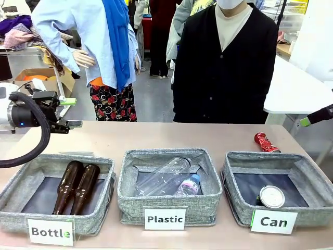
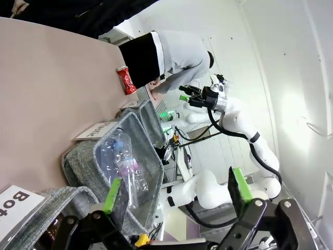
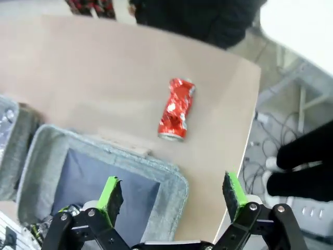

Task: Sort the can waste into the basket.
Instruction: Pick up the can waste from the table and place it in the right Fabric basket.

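Red crushed can [image 3: 177, 109] lies on table [image 3: 104, 67], 12 o'clock of right pincer [image 3: 174, 194], jaws wide, empty. Dark can [image 1: 271, 197] sits inside basket [image 1: 244, 208]. Left pincer [image 2: 174, 194] wide apart, empty.

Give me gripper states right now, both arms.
Left gripper: open, holding nothing, above the Bottle bin.
Right gripper: open, holding nothing, over the Can basket, crushed red can on the table beyond.

My black right claw [image 3: 174, 200] carries green pads. The crushed can [image 3: 177, 109] is shiny red. The grey woven-fabric basket [image 1: 237, 172], dark-lined, bears a white label [image 1: 273, 222] with black lettering.
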Robot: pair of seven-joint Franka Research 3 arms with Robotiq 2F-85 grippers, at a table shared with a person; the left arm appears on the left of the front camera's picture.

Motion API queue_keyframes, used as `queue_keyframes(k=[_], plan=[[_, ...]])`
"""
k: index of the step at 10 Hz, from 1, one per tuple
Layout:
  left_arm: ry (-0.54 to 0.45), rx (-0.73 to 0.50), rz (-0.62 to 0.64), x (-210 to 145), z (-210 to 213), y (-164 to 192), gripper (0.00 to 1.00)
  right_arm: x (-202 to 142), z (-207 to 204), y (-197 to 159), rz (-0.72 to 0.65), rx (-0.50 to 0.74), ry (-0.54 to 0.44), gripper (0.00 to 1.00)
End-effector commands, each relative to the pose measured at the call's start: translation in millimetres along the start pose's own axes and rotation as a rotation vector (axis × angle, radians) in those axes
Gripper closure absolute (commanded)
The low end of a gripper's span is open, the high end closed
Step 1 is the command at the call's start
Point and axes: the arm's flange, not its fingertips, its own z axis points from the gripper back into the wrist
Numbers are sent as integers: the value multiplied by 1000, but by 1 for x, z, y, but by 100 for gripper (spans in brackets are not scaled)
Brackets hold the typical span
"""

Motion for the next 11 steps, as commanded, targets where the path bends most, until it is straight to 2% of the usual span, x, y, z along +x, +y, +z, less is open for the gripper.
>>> queue_keyframes(k=[1, 3, 4, 5, 6, 7, 11], plan=[[5, 5, -5, 0, 0, -3, 0, 42, -27, 4, -129, 20, 136, 0], [5, 5, -5, 0, 0, -3, 0, 68, -64, 4, -165, 126, 165, 0], [5, 5, -5, 0, 0, -3, 0, 81, -85, -6, -163, 193, 202, 0], [5, 5, -5, 0, 0, -3, 0, 96, -110, -18, -229, 223, 252, 0], [5, 5, -5, 0, 0, -3, 0, 108, -133, -30, -225, 268, 345, 0], [5, 5, -5, 0, 0, -3, 0, 117, -156, -35, -319, 213, 399, 0], [5, 5, -5, 0, 0, -3, 0, 124, -215, -36, -407, 115, 545, 0]])
